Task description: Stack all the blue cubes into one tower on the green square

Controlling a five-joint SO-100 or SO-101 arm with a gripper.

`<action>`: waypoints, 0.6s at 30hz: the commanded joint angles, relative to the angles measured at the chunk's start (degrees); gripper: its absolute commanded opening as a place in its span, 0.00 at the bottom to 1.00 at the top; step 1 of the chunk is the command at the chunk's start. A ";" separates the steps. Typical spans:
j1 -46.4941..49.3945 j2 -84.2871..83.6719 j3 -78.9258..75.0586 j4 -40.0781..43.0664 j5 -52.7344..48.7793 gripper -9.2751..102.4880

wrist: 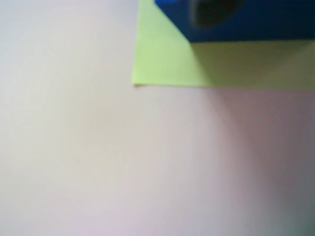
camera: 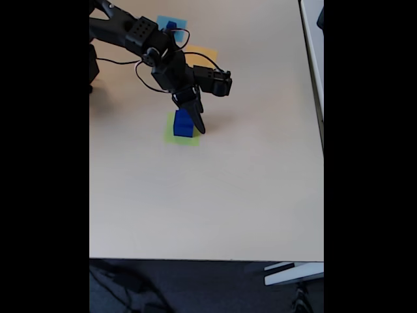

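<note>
We see a stack of blue cubes (camera: pixel 184 123) standing on the green square (camera: pixel 169 134) near the middle-left of the desk (camera: pixel 215 195) in the fixed view, and it looks like two cubes, one on another, though the picture is too small for us to be sure. A smaller blue cube (camera: pixel 171 27) sits apart on a light-blue paper square (camera: pixel 163 21) at the far edge, partly behind the arm, with an orange square (camera: pixel 207 52) between the two. The pincer (camera: pixel 193 121) is down at the stack with its dark fingers right beside the cubes; we cannot tell whether it grips or has let go. In the wrist view a blue cube (wrist: pixel 246 22) rests on the green paper (wrist: pixel 167 64), whose corner lies flat on the desk (wrist: pixel 98 162). We judge the cubes to be rigid, light and smooth-sided, best taken across two opposite flat faces, squarely, so that they do not twist. A stack like this could topple from a sideways nudge, so a straight lift away seems wise. The desk around the green square is open on every side, and its edges lie well apart from the work.
</note>
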 commanded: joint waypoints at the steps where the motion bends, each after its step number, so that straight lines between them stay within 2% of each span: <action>1: 0.53 0.44 -3.08 -1.23 -0.53 0.41; 18: 1.23 0.09 -2.72 0.00 -0.18 0.41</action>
